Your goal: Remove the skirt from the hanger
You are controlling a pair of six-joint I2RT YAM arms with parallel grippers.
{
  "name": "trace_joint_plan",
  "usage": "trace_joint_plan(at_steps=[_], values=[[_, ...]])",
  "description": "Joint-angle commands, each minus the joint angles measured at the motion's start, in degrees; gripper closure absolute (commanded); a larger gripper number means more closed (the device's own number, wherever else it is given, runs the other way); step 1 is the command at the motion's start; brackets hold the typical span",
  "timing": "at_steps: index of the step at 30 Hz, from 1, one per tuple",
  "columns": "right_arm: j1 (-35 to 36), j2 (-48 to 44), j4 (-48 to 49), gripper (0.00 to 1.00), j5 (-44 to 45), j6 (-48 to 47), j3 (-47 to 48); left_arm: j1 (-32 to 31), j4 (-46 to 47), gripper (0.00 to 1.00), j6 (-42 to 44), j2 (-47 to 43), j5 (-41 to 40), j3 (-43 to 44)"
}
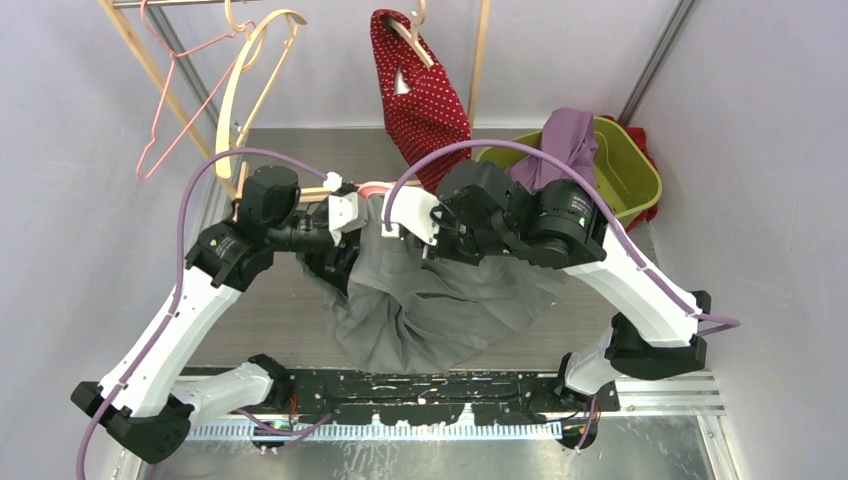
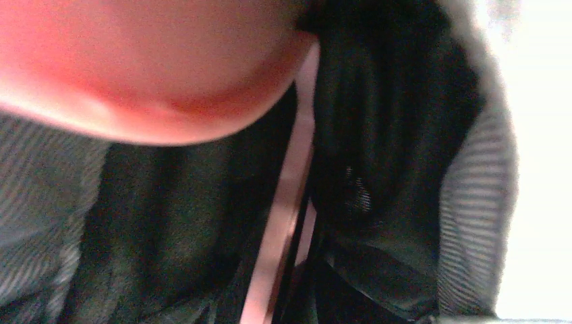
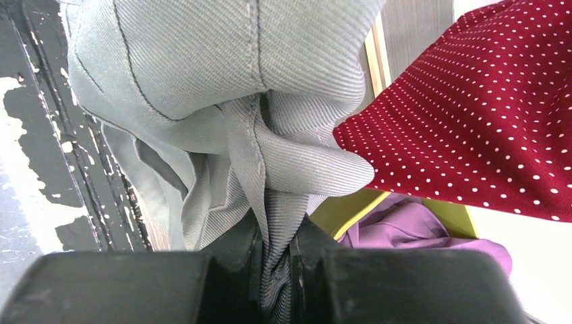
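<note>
Pinching a fold of the grey skirt [image 3: 222, 61] firmly in the right claw [image 3: 275, 260]. Spilling the rest over the tabletop [image 1: 275, 315] middle, toward the near edge. Crowding, seemingly, the pink hanger [image 2: 291, 182] with the left claw [image 1: 345, 212]; clenched or released, cannot tell in the blur.

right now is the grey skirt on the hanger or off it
On, at least partly: the pink hanger bar runs inside the grey skirt, whose fabric the right end effector pinches.

Grey skirt [image 1: 430, 310], red white-dotted garment [image 1: 425, 100]
</note>
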Motion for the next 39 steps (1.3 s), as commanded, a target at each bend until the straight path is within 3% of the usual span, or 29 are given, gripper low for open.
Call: trace_joint_plan(at_steps=[1, 5, 9, 16, 23, 29, 34, 35, 37, 39], values=[[0.5, -3.9, 10.8, 0.99, 2.0, -1.1, 0.8, 0.0, 4.2, 1.0, -4.1, -2.4, -11.6, 1.9], [0.5, -4.2, 13.9, 0.99, 6.1, -1.5, -1.7, 0.0, 8.7, 1.0, -5.0, -5.8, -28.2, 1.9], [0.5, -4.1, 19.6, 0.99, 12.5, -3.7, -5.9, 0.0, 9.1, 1.0, -4.6, -7.0, -36.2, 4.6], [-0.1, -2.7, 36.1, 0.99, 24.9, -8.5, -10.9, 0.0, 3.7, 1.0, -6.6, -6.6, -26.2, 11.2], [-3.6, -1.2, 47.4, 0.99, 31.3, -11.5, -13.4, 0.0, 0.1, 1.0, -10.4, -9.8, -15.7, 13.2], [-5.0, -0.7, 57.1, 0.99, 30.6, -13.8, -15.8, -0.2, 0.1, 1.0, -11.8, -10.4, -8.5, 10.8], [-5.3, -0.4, 56.4, 0.99, 28.4, -13.9, -14.6, -0.3, 1.5, 1.0, -5.5, -11.7, -9.3, 9.4], [-5.4, -0.6, 56.2, 0.99, 28.3, -14.0, -14.8, -0.3, 3.7, 0.98, -4.6, -12.9, -10.6, 9.0], [-5.4, -0.9, 56.0, 0.99, 28.2, -13.8, -15.5, -0.3, 7.6, 0.86, -3.1, -15.2, -11.7, 8.6], [-5.6, -1.3, 56.0, 0.99, 27.9, -13.2, -15.9, -0.3, 7.1, 0.78, -2.7, -15.0, -11.2, 11.3]])
